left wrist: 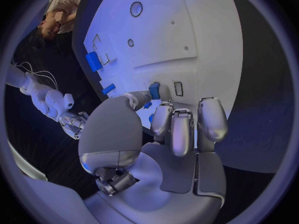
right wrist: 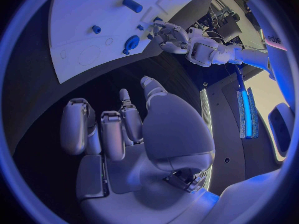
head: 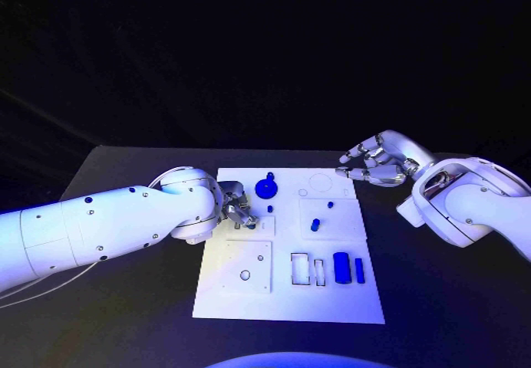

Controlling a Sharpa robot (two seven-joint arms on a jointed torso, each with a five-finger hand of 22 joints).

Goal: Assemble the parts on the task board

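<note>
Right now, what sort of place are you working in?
Probably a robotics lab or test bench, not a home or factory line. A white task board with cut-out slots and small blue parts lies on a black table, with the left hand over the board and the right hand at its far corner.

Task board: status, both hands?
Left hand on the task board, pinching a small blue part. Right hand off the board's far right corner, holding nothing. Nothing in the way.
</note>
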